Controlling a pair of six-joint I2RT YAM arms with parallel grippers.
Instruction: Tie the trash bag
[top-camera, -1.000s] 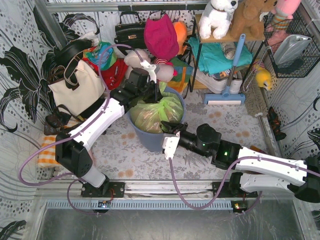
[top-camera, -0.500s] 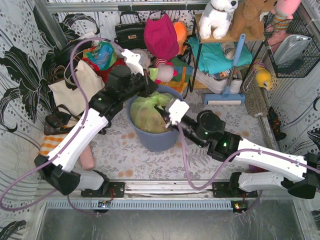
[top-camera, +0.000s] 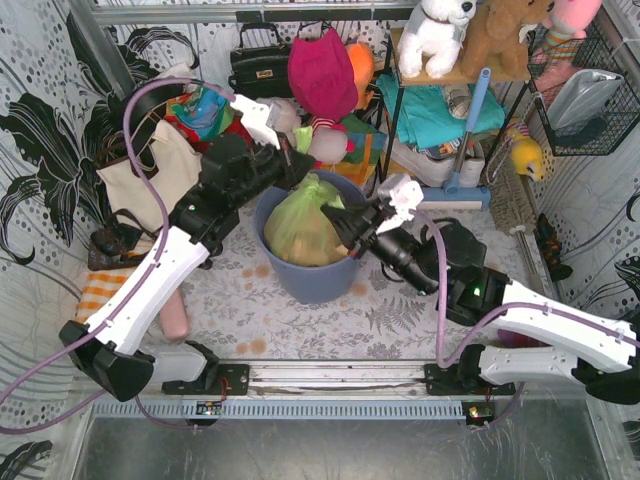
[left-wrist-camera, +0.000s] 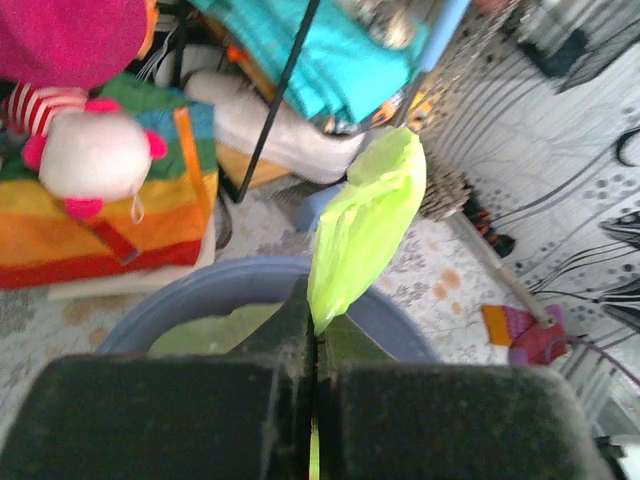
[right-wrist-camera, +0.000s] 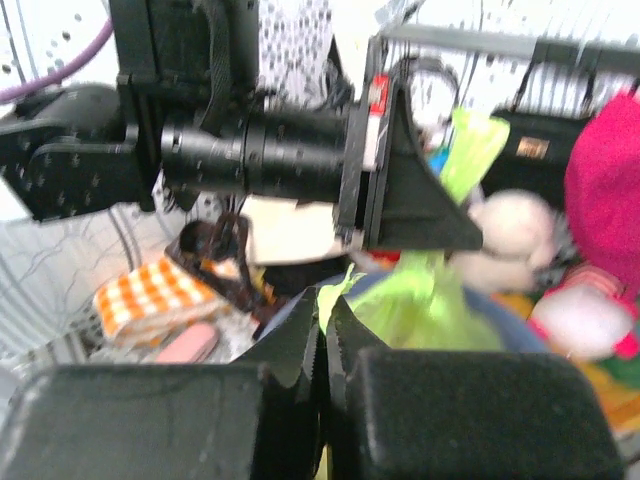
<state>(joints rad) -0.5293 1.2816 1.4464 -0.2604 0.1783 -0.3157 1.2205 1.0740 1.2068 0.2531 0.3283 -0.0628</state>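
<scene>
The left gripper (left-wrist-camera: 314, 325) is clamped tight on a flap of the bag (left-wrist-camera: 365, 225), and the flap sticks up past its fingertips. The right gripper (right-wrist-camera: 322, 330) is pinched together on another strip of the bag's rim. The bag sits in the bin (top-camera: 300, 280), between the two arms.

A blue-grey bin (top-camera: 300, 285) is standing on the floral mat (top-camera: 400, 320) ahead of me. A cream tote bag (top-camera: 150, 180) is sitting to its left, a black handbag (top-camera: 262, 65) behind, and a blue-handled mop (top-camera: 463, 150) is leaning against the shelf under a white plush toy (top-camera: 437, 35).
</scene>
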